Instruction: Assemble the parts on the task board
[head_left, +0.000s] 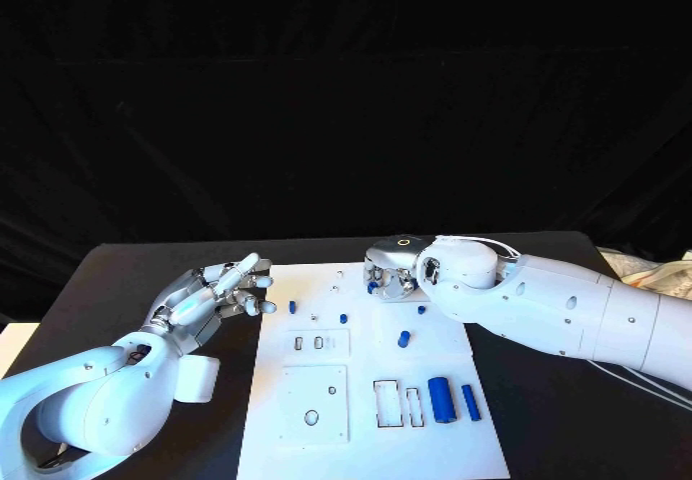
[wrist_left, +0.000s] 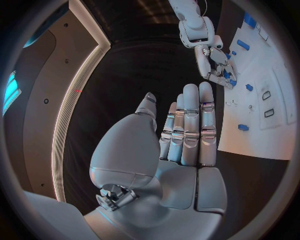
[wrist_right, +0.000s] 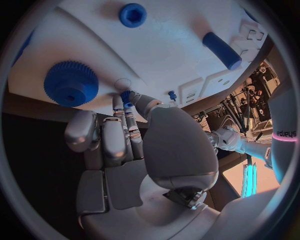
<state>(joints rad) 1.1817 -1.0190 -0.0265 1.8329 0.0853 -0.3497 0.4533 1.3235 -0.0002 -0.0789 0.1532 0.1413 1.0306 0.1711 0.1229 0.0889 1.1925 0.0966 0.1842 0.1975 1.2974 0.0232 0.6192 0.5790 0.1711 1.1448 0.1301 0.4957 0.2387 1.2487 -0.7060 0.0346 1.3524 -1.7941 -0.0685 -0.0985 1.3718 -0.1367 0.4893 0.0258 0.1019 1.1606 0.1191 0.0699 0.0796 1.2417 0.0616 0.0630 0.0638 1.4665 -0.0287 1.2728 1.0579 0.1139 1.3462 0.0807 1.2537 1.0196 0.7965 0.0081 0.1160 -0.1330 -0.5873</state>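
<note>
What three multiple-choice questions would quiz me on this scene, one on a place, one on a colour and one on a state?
1. The two big blue cylinders lie:
A. at the board's far left corner
B. on the board's near right part
C. off the board

2. The task board is:
A. white
B. yellow
C. red

3. The left robot hand is:
A. gripping a cylinder
B. pressing a gear
C. open, holding nothing

Answers:
1 B, they lie side by side near the board's right edge.
2 A, the plate is white against the black table.
3 C, its fingers are straight and nothing is in them.

Head camera above, wrist cameras close behind each palm, all sharing the task board (head_left: 368, 390).
</note>
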